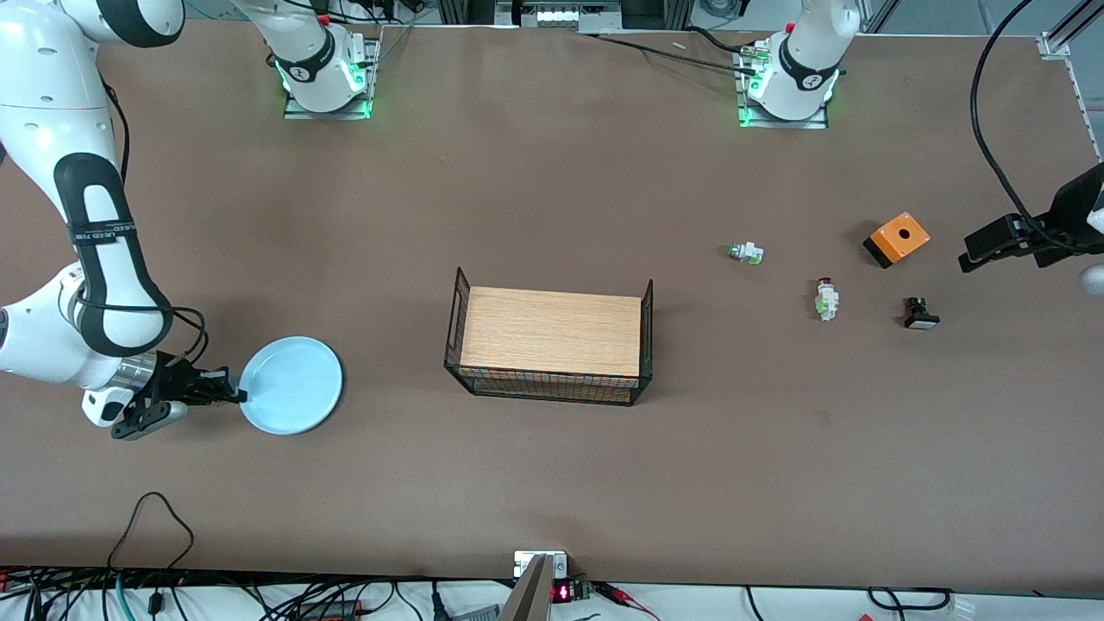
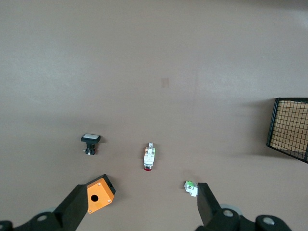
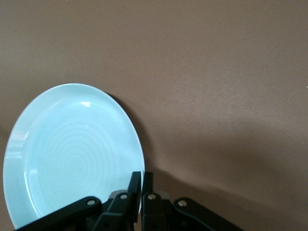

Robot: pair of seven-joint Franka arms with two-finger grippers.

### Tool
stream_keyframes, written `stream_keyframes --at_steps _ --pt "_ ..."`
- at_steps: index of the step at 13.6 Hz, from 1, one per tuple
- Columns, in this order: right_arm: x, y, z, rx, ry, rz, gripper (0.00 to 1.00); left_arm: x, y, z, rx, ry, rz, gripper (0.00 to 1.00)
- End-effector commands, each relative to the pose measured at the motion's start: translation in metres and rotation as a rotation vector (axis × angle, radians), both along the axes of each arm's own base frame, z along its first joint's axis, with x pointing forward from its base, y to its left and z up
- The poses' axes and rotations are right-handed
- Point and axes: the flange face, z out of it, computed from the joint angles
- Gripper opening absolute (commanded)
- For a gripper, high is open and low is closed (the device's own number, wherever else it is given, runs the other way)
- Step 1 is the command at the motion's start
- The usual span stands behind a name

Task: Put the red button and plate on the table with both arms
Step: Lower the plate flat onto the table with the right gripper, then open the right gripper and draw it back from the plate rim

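Observation:
The light-blue plate (image 1: 291, 384) is down at the table (image 1: 552, 172) toward the right arm's end. My right gripper (image 1: 235, 396) is shut on its rim, the edge pinched between the two fingers (image 3: 135, 185). In the right wrist view the plate (image 3: 72, 154) looks slightly tilted, and I cannot tell whether it lies flat. The red button (image 1: 826, 299) lies on its side on the table toward the left arm's end. My left gripper (image 1: 979, 250) hangs open and empty in the air over that end, and the red button (image 2: 149, 158) shows in its wrist view.
A black wire basket with a wood bottom (image 1: 550, 338) stands mid-table. Near the red button lie a white piece with a green cap (image 1: 746, 253), an orange box with a hole (image 1: 897, 239) and a black piece with a white cap (image 1: 920, 314).

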Motion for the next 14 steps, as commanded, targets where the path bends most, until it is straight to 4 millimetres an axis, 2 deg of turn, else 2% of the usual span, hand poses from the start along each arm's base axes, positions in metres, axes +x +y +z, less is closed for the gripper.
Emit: stream_keyframes --at_steps 1,3,4,5,6,12,14 --pt "0.003 0.001 0.002 0.035 -0.025 -0.004 0.19 -0.004 0.003 0.002 -0.015 0.003 -0.015 1.0" --pt "0.003 0.003 0.002 0.036 -0.021 -0.009 0.35 -0.004 0.003 0.003 -0.016 0.003 -0.015 1.0" --pt "0.004 0.005 0.004 0.039 -0.02 -0.006 0.49 -0.004 0.003 0.003 -0.015 0.003 -0.015 1.0" --pt "0.006 0.006 0.006 0.04 -0.022 -0.006 0.67 -0.004 0.004 0.002 -0.016 0.005 -0.014 1.0" --pt "0.006 0.008 0.007 0.042 -0.024 0.0 1.0 -0.004 0.005 0.002 -0.016 0.005 -0.012 1.0" --pt "0.005 0.007 0.005 0.042 -0.065 0.07 1.0 -0.004 0.006 0.001 -0.018 0.006 -0.011 1.0" --pt "0.012 0.017 0.02 0.034 -0.086 0.076 1.0 -0.004 0.005 0.001 -0.018 0.006 -0.012 1.0"
